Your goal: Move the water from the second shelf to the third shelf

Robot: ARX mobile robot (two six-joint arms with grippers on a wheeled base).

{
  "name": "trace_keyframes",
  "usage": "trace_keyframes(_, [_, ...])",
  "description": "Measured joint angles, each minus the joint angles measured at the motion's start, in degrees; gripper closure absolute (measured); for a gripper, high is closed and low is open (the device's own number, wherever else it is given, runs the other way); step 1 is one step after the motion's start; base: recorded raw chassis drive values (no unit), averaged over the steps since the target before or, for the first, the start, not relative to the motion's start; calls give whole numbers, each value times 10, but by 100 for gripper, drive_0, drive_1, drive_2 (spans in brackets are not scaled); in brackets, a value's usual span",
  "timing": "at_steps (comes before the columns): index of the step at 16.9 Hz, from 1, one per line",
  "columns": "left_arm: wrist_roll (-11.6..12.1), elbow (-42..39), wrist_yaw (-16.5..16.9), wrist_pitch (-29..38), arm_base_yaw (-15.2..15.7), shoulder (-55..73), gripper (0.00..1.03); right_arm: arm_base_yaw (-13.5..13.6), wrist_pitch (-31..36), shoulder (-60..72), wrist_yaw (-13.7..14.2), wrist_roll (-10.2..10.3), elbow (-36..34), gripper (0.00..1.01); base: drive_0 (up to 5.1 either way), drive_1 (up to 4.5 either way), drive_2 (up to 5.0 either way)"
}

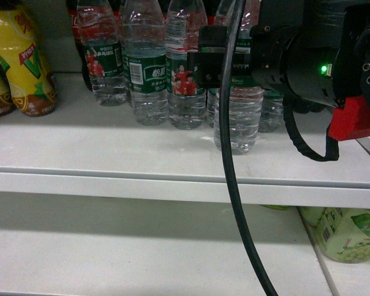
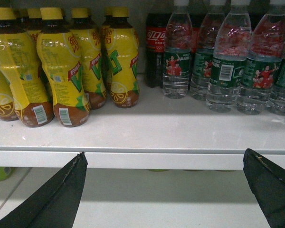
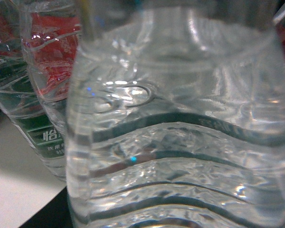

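Clear ribbed plastic water bottle (image 1: 237,117) with dark green label stands at front of white shelf (image 1: 111,148), at 3 o'clock from row of same bottles (image 1: 147,68). Right end effector (image 1: 217,57) at bottle's label; grip cannot be told. Left end effector (image 2: 166,190) released, black fingers (image 2: 61,194) spread before shelf edge. Yellow-wrapped tea bottles (image 2: 61,66) at 9 o'clock.

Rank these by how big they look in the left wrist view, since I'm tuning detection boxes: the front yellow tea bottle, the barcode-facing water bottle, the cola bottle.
1. Yellow tea bottle
2. Water bottle
3. Cola bottle, partly hidden

Nearness makes the top two unsure.
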Motion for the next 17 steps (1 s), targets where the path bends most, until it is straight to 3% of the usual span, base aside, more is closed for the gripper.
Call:
trace_keyframes(3, [0, 0, 0, 0, 0, 0, 5, 0, 0, 0, 3, -2, 0, 47, 0, 0, 0])
trace_keyframes(5, [0, 0, 0, 0, 0, 0, 5, 0, 0, 0, 4, -2, 0, 54, 0, 0, 0])
trace_keyframes(8, [0, 0, 0, 0, 0, 0, 5, 0, 1, -1, 4, -1, -2, 57, 0, 0, 0])
trace_keyframes(12, [0, 0, 0, 0, 0, 0, 5, 0, -30, -129, -9, 3, -129, 58, 0, 0, 0])
trace_keyframes(17, [0, 0, 0, 0, 0, 0, 5, -31, -116, -325, -30, 1, -244, 58, 0, 0, 0])
